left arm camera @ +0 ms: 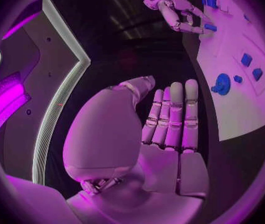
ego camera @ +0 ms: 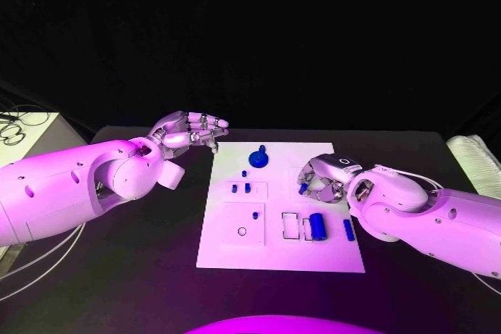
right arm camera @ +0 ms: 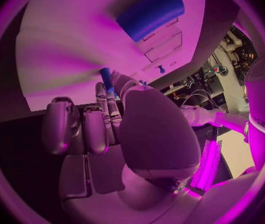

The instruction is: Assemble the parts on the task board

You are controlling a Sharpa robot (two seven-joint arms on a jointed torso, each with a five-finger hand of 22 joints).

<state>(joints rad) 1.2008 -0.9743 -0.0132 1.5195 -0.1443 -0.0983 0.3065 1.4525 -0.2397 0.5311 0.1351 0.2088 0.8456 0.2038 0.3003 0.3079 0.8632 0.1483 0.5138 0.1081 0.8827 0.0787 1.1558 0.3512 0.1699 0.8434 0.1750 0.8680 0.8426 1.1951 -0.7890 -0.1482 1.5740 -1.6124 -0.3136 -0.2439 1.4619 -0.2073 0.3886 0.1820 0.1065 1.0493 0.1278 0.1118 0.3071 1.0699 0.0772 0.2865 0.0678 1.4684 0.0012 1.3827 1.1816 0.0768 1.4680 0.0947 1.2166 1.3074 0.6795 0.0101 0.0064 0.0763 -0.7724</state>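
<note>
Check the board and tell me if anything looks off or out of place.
Nothing stands out. The board lies flat and square on the table. Blue parts sit on it in tidy spots; none is off it. The right hand pinches a small blue part over the board; the left hand is beside it, holding nothing.

One task board [ego camera: 235, 240]; two hands; about seven blue parts [ego camera: 317, 226].

We see the task board [ego camera: 280, 258] as a smooth, matt white plate lying on a matt black table [ego camera: 418, 149]. The blue parts [ego camera: 317, 226] look like smooth plastic, and both hands [ego camera: 194, 132] [ego camera: 321, 180] show glossy, metallic-looking shells.
</note>
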